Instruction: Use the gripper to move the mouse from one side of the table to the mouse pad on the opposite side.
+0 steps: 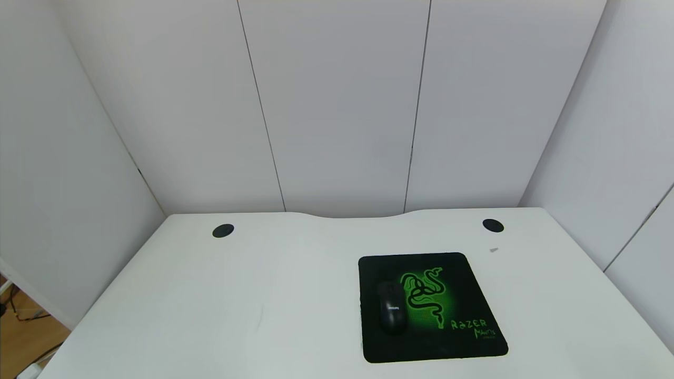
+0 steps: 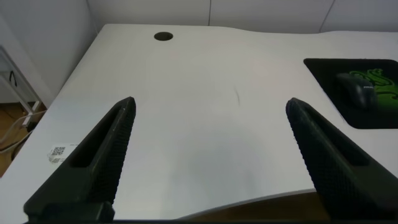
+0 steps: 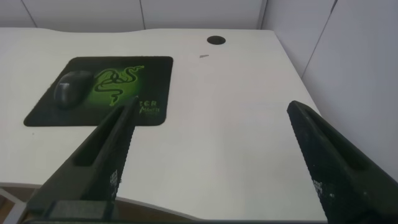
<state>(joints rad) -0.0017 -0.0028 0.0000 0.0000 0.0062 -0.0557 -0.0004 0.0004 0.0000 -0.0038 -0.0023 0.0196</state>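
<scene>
Two hands in play here and neither one is holding anything. The mouse (image 1: 391, 310) is already sitting on the pad (image 1: 463, 295), on the pad's left part, right beside the green snake emblem (image 1: 424, 295), with its long axis running roughly from the near edge toward the far edge of the table (image 1: 210, 305). The pad itself lies on the right half of the table, closer to the near edge than the far one, turned a little so its sides aren't square with the table edges, and the green RAZER lettering (image 1: 468, 324) sits toward its near right corner. Left hand (image 2: 208, 162) hangs over the near edge on the left side of the table, fingers (image 2: 102, 155) spread wide with only bare white table between them, well apart from the pad. Right hand (image 3: 208, 162) is the same deal over the near edge on the right side, fingers (image 3: 99, 155) wide apart, the pad and mouse lying farther in toward the middle, not touched. Neither arm shows up in the head view. Two round black holes near the far edge, one by the far left corner (image 1: 222, 230) and one by the far right corner (image 1: 493, 226), plus a tiny grey scrap (image 1: 493, 250) just in front of the right hole.
</scene>
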